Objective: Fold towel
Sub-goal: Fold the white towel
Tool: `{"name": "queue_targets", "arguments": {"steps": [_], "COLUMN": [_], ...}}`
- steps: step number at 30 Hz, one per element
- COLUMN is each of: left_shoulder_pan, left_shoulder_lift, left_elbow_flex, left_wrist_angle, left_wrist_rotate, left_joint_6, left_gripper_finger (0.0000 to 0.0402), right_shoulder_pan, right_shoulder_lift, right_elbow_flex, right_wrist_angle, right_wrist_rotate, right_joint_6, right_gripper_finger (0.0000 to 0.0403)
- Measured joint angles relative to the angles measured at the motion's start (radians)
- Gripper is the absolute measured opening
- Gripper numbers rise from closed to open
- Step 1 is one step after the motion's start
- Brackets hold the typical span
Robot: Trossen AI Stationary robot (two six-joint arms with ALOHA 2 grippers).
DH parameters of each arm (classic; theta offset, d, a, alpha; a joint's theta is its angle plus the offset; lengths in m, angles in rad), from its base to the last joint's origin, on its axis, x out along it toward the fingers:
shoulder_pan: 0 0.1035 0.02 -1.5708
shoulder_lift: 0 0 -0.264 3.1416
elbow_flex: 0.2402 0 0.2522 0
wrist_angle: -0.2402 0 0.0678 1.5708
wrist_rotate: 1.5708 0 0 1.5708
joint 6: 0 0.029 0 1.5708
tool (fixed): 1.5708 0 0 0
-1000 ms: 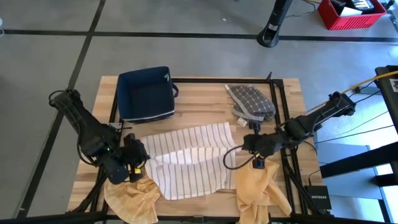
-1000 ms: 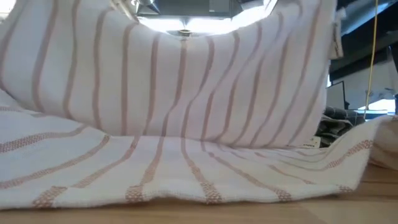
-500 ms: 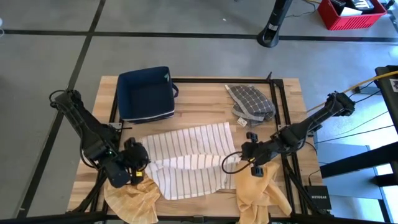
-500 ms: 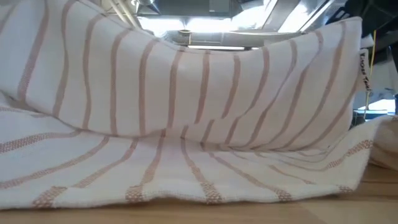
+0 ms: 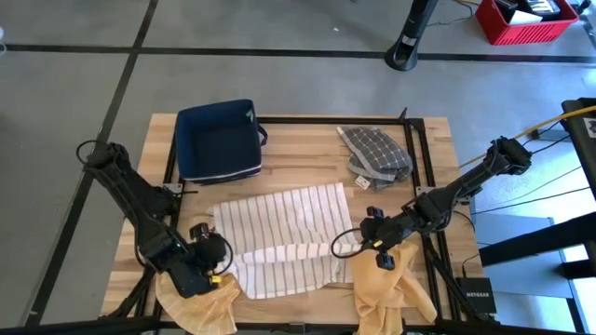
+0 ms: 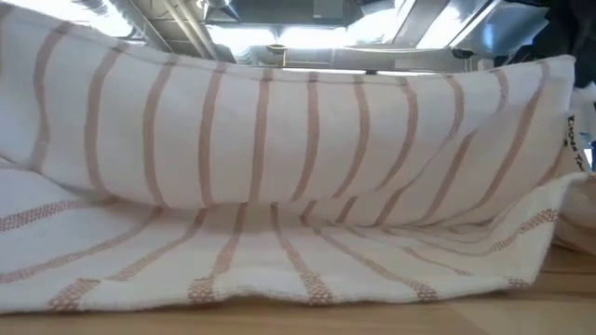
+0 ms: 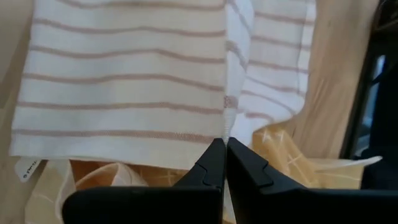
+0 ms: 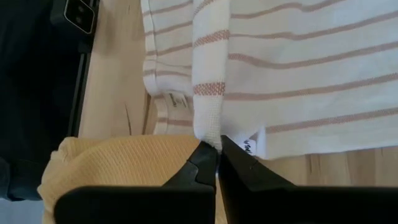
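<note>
A: High view first — striped towel point(image 5: 279, 237) lies mid-table, near half doubled over itself, both arms at the near edge. Why the hold?

B: Each gripper pinches one corner of the folded edge. Left gripper point(image 7: 224, 146) has its fingers pressed together on the towel hem; right gripper point(image 8: 217, 149) is clamped on the opposite corner, label showing beside it. Holding both corners level keeps the edge straight while the upper layer is carried toward the near hem — my read, a half-fold close to landing.

A: Low view agrees?

B: Yes — the lifted layer arcs over the flat layer, sagging in the middle, higher at the sides where the corners are held. Not laid flat yet.

A: Other cloths?

B: Yellow cloth point(image 5: 391, 284) bunched under the right gripper at the near edge, another yellow cloth point(image 5: 191, 302) under the left one. Grey checked cloth point(image 5: 374, 154) crumpled at the far right, well apart from the towel. Navy bin point(image 5: 217, 140) at the far left, nothing visible inside — likely where folded pieces go.

A: Surface and room?

B: Wooden table point(image 5: 298, 158) with a black frame running on it. Grey floor with dark lines, red crate point(image 5: 526, 20) far right, cables and a small network box point(image 5: 477, 290) beside the table.
</note>
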Motion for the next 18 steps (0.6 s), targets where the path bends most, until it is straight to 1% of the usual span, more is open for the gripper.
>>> {"name": "queue_targets", "arguments": {"steps": [6, 12, 18], "left_shoulder_pan": [0.0, 0.0, -0.002], "left_shoulder_lift": [0.05, 0.056, 0.056], "left_elbow_flex": [0.0, 0.0, 0.0], "left_wrist_angle": [0.0, 0.002, 0.093], "left_wrist_rotate": [0.008, 0.011, 0.029], "left_joint_6": [0.0, 0.017, 0.075], "left_gripper_finger": [0.0, 0.0, 0.0], "right_shoulder_pan": [0.0, 0.0, -0.001], "right_shoulder_lift": [0.0, 0.0, 0.0], "right_elbow_flex": [0.0, 0.0, 0.0], "right_wrist_angle": [0.008, 0.009, 0.011], "right_wrist_rotate": [-0.015, -0.028, -0.054], "right_joint_6": [-0.002, -0.001, 0.008], "right_gripper_finger": [0.0007, 0.0007, 0.0007]}}
